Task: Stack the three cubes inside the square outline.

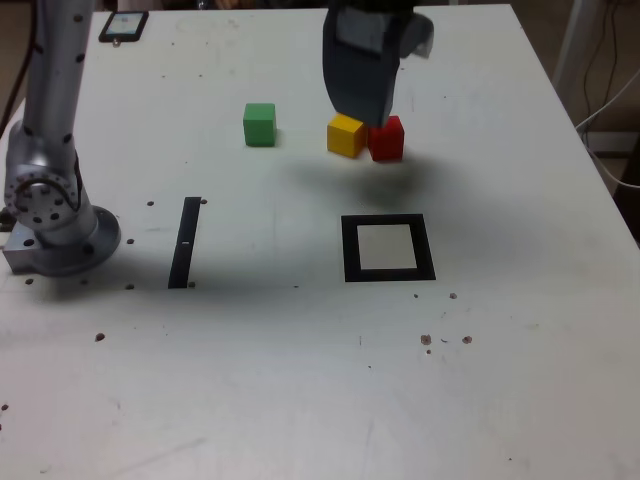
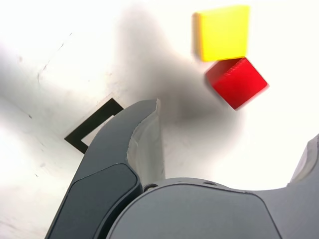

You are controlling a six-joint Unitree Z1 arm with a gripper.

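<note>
The yellow cube and the red cube touch each other at the back of the white table. The green cube stands alone towards the exterior view's left. My gripper hangs above the yellow and red pair, open and empty. In the wrist view the yellow cube and the red cube, turned at an angle, lie beyond my spread fingers, with the gripper holding nothing. The square outline lies nearer the front, and one corner of it shows in the wrist view.
A narrow black strip lies on the table towards the exterior view's left. The arm's silver base stands at the left edge. A dark phone rests at the back left corner. Cables hang off the right side.
</note>
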